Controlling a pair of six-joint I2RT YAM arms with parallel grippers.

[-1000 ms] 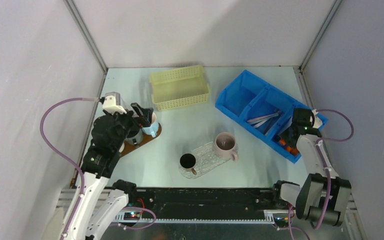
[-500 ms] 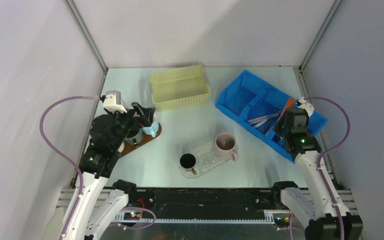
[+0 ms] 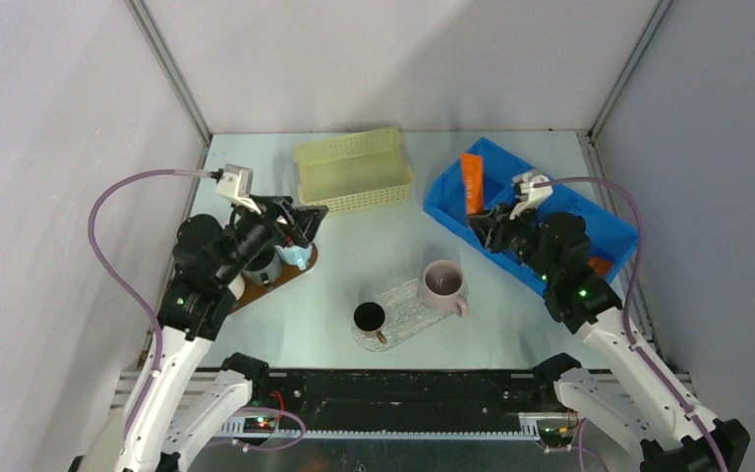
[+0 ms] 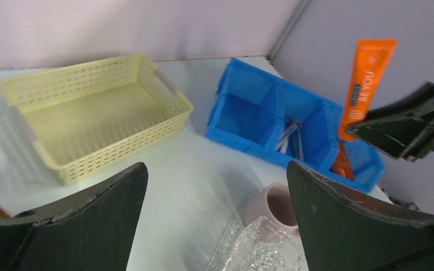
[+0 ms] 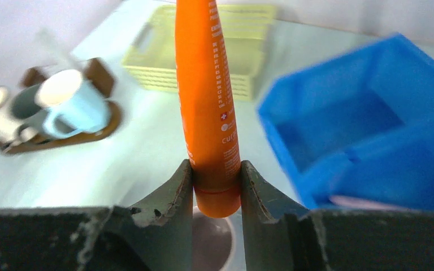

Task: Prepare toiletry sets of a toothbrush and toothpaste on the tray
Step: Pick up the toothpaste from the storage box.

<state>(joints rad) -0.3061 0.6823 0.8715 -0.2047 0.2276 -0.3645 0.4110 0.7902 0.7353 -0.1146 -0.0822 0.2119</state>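
Right claw (image 3: 480,218) has swung up and left out of blue bin (image 3: 449,202), clenched on orange toothpaste tube (image 3: 472,180); tube upright over bin's left end. Nearest: clear tray (image 3: 405,307) with black mug (image 3: 369,317), pink mug (image 3: 442,283). Left claw (image 3: 300,224) spread wide, empty. Step: carrying toothpaste to left claw. Next probably: hand tube over to left claw. Toothbrushes (image 4: 291,137) lie in bin.
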